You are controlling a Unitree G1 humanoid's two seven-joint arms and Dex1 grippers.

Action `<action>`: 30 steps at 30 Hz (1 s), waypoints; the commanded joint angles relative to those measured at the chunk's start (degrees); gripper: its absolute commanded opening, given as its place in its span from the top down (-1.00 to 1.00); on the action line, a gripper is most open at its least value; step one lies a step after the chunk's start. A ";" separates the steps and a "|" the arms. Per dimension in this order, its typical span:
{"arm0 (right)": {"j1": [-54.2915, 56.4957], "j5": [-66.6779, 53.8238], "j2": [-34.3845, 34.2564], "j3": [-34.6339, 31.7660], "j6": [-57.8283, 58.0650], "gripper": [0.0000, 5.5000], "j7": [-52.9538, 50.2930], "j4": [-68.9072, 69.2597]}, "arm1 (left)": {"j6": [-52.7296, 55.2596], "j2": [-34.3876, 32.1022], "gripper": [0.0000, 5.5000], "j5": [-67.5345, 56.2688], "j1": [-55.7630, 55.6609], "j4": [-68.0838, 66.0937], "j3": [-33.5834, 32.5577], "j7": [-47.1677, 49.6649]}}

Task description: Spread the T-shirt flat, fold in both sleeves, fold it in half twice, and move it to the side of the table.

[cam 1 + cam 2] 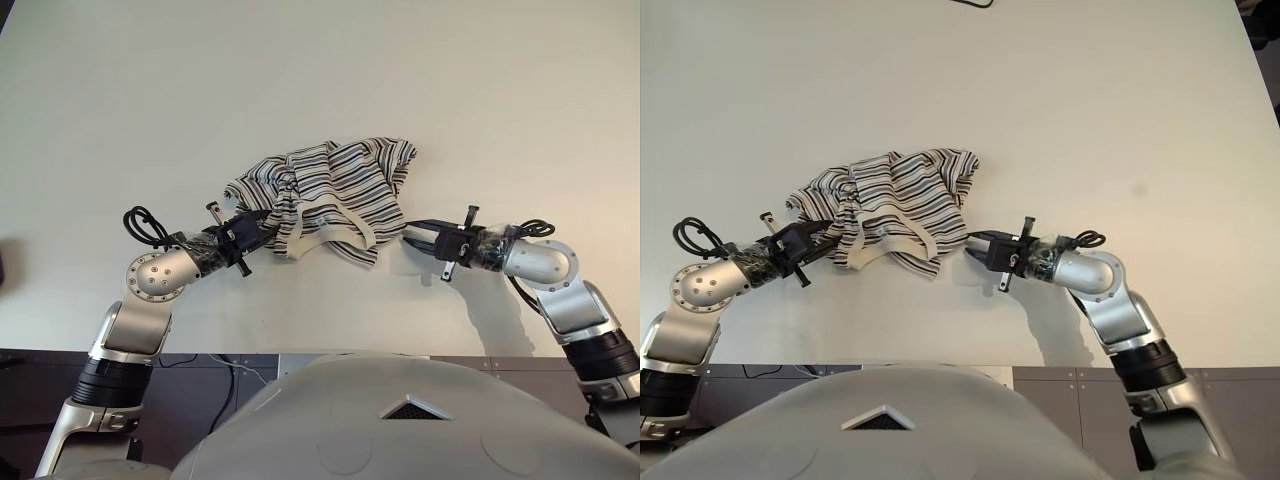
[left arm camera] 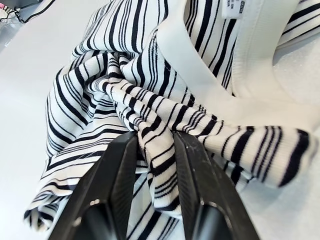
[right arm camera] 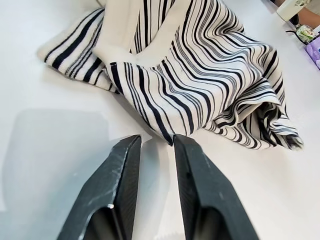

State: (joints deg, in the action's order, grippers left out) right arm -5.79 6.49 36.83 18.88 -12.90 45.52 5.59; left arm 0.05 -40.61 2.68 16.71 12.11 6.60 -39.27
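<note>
the left tool (image 2: 155, 142) is pinched onto a bunched fold of the crumpled black-and-white striped fabric t-shirt (image 1: 335, 190), close to its cream ribbed collar (image 2: 200, 75). the right tool (image 3: 157, 142) stands narrowly parted with nothing between its fingers, its tips just beside the garment's near edge. the t-shirt lies in a heap on the plain white counter (image 1: 300, 80), between the two tools, towards the robot's side

Seemingly a robotics lab: a plain white work table (image 1: 320, 80) (loose cable (image 1: 977, 4) at its far edge).
</note>
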 commanded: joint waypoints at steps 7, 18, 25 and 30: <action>4.16 3.20 -3.40 0.89 -0.45 0.57 -2.94 -4.66 | 0.72 0.16 0.54 0.95 -0.33 0.91 1.08 -0.66; 5.74 1.23 -4.98 0.90 -2.41 0.81 -2.36 -5.71 | 0.16 1.43 0.54 0.06 -2.07 0.66 0.56 0.20; 6.53 0.24 -5.73 -0.76 -1.65 0.95 -3.26 -6.80 | -0.24 1.88 0.54 -5.32 -5.12 1.62 -6.62 0.86; 5.70 -5.00 -3.72 -4.76 1.01 0.95 -1.32 -3.32 | -5.40 -1.51 0.54 -4.23 -2.94 0.38 -9.40 -1.51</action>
State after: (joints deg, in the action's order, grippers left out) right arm -0.26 4.66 31.77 16.43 -14.17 42.86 -0.08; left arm -2.96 -40.34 -2.49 11.99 12.18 -2.82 -39.12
